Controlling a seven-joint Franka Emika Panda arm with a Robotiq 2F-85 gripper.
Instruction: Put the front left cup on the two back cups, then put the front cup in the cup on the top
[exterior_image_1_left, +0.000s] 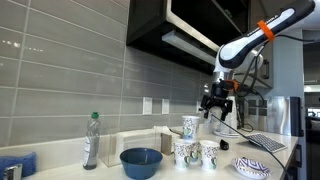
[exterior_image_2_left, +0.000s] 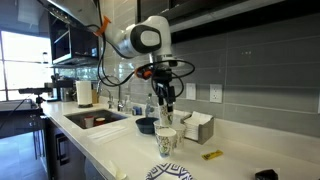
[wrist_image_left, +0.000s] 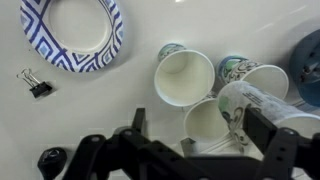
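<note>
Several small white cups with dark scribbled patterns stand together on the counter. In an exterior view, one cup (exterior_image_1_left: 190, 125) sits higher than three lower cups (exterior_image_1_left: 183, 152) (exterior_image_1_left: 208, 153). In the wrist view, two cups (wrist_image_left: 185, 75) (wrist_image_left: 210, 122) show open mouths, a third (wrist_image_left: 240, 72) is partly hidden, and a patterned cup (wrist_image_left: 250, 100) stands upright close to my right finger. My gripper (wrist_image_left: 200, 135) hangs just above the group with its fingers wide apart. It also shows in both exterior views (exterior_image_1_left: 217, 103) (exterior_image_2_left: 166, 102). In one of them the cups (exterior_image_2_left: 165, 140) overlap.
A wide blue bowl (exterior_image_1_left: 141, 160) and a plastic bottle (exterior_image_1_left: 91, 140) stand beside the cups. A blue patterned plate (wrist_image_left: 110, 40) and a binder clip (wrist_image_left: 38, 86) lie nearby. A sink (exterior_image_2_left: 95, 118) and a napkin box (exterior_image_2_left: 196, 126) are on the counter.
</note>
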